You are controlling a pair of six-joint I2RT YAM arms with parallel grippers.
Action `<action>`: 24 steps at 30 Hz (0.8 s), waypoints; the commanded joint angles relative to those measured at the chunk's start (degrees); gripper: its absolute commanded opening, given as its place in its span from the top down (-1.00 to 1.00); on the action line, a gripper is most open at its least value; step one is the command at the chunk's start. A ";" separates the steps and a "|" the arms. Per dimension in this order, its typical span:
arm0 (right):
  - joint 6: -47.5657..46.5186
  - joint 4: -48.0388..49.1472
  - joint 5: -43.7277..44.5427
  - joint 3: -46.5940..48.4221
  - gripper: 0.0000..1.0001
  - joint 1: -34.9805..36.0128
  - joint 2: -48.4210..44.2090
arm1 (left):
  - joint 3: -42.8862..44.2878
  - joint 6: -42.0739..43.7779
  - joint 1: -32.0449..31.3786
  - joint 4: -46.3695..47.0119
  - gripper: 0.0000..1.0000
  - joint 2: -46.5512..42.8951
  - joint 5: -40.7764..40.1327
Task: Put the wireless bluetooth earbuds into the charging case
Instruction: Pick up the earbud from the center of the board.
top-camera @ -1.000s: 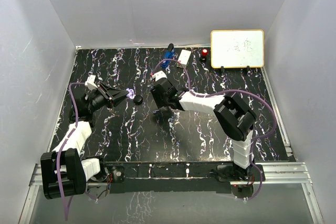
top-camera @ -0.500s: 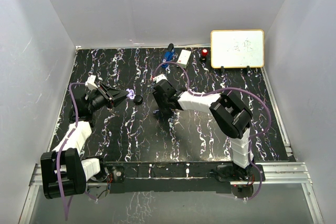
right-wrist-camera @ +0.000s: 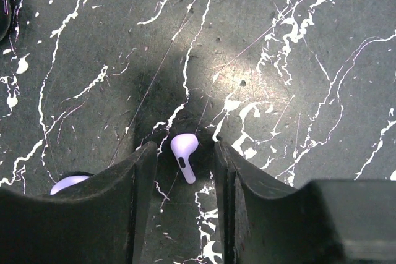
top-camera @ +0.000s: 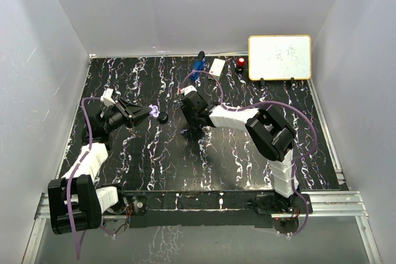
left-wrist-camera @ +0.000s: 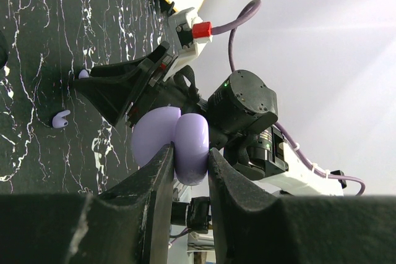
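The left hand (top-camera: 147, 111) is clamped on the lavender charging case (left-wrist-camera: 185, 140) and holds it off the table (top-camera: 154, 159), probably to present its sockets for loading. To the right of the case and lower, the right hand (right-wrist-camera: 185, 174) points down, its fingers narrowly apart and straddling a lavender earbud (right-wrist-camera: 183, 151) that lies on the table. I judge it is placed to pinch the earbud. A second lavender piece (right-wrist-camera: 68, 183) lies nearby. Far right of the case, the whiteboard (top-camera: 279, 57) bears faint marks I cannot read; no brand shows.

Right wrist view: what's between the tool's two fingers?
One lavender earbud, lying on the black table, clear of both fingers. The right wrist view shows it.
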 commanded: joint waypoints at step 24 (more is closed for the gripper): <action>0.52 -0.20 -2.18 2.65 0.49 -1.24 1.50 | 1.23 0.11 0.29 -0.56 1.00 -0.48 1.99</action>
